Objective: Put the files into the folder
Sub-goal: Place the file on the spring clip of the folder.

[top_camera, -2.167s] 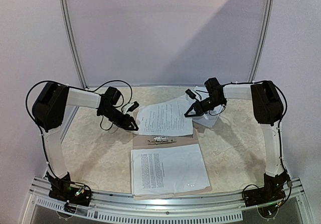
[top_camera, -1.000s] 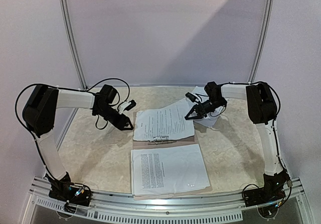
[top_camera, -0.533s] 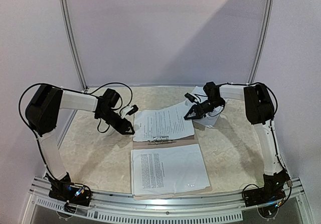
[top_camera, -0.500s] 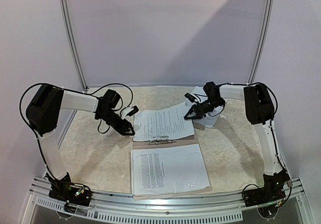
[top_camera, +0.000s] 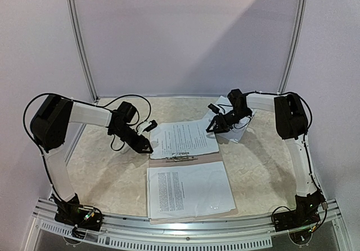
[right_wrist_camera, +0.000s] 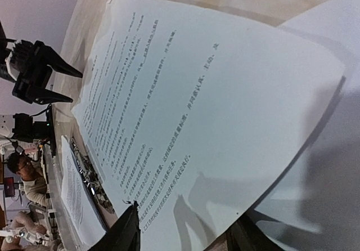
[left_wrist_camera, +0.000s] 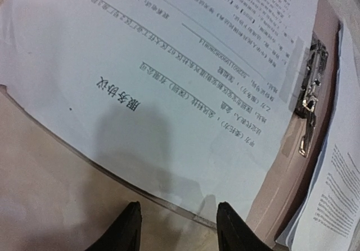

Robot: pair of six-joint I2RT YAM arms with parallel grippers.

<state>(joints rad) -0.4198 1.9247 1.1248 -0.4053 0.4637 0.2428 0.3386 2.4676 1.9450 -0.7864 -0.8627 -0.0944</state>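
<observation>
The tan folder (top_camera: 211, 160) lies open at the table's middle. One of the files (top_camera: 188, 189) rests on its near half. A second printed sheet (top_camera: 183, 138) lies on the far half above the metal clip (top_camera: 180, 155). My left gripper (top_camera: 145, 148) is open at that sheet's left edge. In the left wrist view its jaws (left_wrist_camera: 179, 228) are empty, just short of the tan folder's edge (left_wrist_camera: 140, 192) under the sheet (left_wrist_camera: 169, 65). My right gripper (top_camera: 212, 126) is open over the sheet's right corner. Its jaws (right_wrist_camera: 185, 234) stand apart above the paper (right_wrist_camera: 214, 93).
Another white sheet (top_camera: 233, 131) lies on the beige table below my right gripper and shows in the right wrist view (right_wrist_camera: 332, 14). Metal rails run along the table's near edge (top_camera: 185, 228). A pale wall stands behind. A person (right_wrist_camera: 22, 172) sits off the table.
My right gripper has opened and let go of the sheet, which now lies flatter on the folder's far half. My left gripper has crept along the sheet's left edge.
</observation>
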